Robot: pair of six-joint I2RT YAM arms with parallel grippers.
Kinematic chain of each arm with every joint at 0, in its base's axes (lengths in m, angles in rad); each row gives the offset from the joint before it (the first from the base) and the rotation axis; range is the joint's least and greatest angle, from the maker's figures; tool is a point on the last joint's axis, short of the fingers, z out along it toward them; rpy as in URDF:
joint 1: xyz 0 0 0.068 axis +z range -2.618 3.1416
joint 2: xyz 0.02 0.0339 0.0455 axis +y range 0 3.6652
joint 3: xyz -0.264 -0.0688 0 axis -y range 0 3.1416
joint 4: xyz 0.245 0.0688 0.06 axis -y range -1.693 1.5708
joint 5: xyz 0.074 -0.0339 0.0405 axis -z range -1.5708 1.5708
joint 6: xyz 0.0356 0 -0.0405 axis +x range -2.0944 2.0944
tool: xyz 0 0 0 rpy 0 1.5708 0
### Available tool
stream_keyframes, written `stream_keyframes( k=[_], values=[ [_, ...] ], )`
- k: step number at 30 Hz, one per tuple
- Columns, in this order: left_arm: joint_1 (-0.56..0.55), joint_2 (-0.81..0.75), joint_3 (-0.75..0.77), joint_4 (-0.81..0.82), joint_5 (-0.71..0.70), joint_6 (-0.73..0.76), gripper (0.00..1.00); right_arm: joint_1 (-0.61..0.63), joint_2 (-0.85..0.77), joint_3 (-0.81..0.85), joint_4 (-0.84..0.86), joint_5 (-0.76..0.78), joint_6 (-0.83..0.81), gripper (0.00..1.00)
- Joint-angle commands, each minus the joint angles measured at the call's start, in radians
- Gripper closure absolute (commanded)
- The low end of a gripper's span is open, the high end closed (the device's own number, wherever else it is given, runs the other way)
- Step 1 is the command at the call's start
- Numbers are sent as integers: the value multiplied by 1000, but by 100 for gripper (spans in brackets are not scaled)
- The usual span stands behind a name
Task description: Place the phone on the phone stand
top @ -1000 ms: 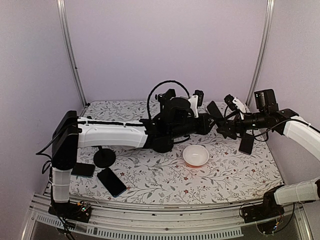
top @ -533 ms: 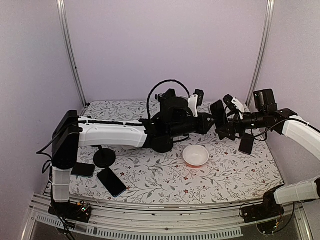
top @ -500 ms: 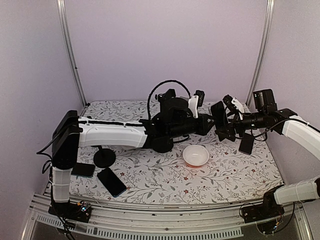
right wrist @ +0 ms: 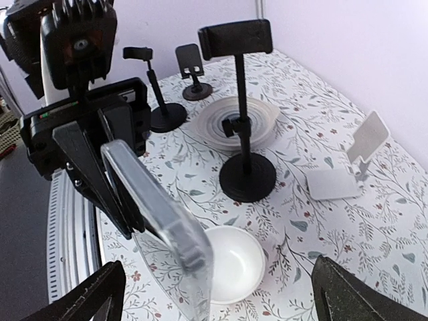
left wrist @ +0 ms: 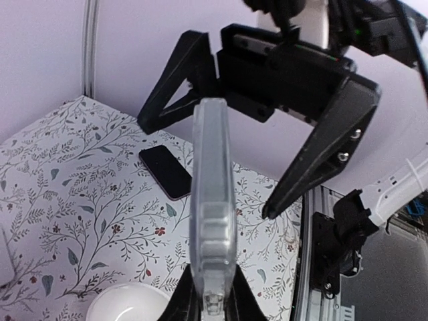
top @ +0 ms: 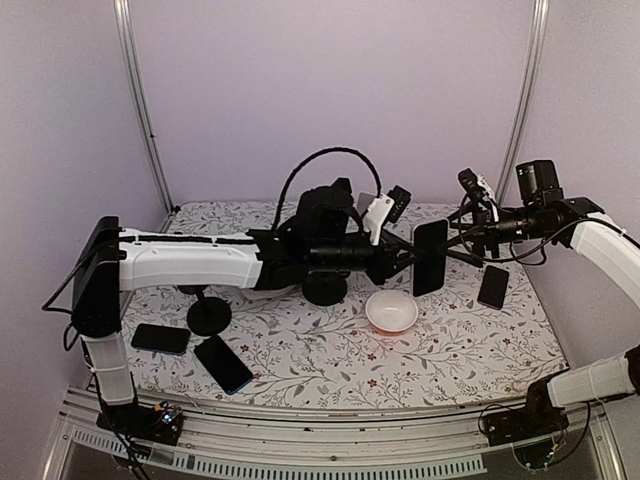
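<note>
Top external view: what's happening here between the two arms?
The left hand grips a phone in a clear case by its left edge and holds it upright in the air above the white bowl. The right hand is open and faces the phone without gripping it. The phone is not yet on a stand; the tall black phone stand is on the table near the bowl.
</note>
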Motion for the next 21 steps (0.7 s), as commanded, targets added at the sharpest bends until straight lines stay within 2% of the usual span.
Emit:
stream_keyframes(
  k=[1,6,11,15,21],
  values=[
    [49,-104,-19,-38,181,121,100,-2,76,69,-91,-232,-76,4],
    [94,-144,-62,-96,319,158,100,2,166,161,-224,-342,-211,17],
    [125,-159,-70,-151,379,181,100,64,215,215,-316,-329,-303,24],
    [133,-163,-77,-157,399,191,100,138,228,217,-319,-304,-309,31],
    [147,-153,-71,-160,421,196,100,159,273,249,-331,-294,-301,48]
  ],
)
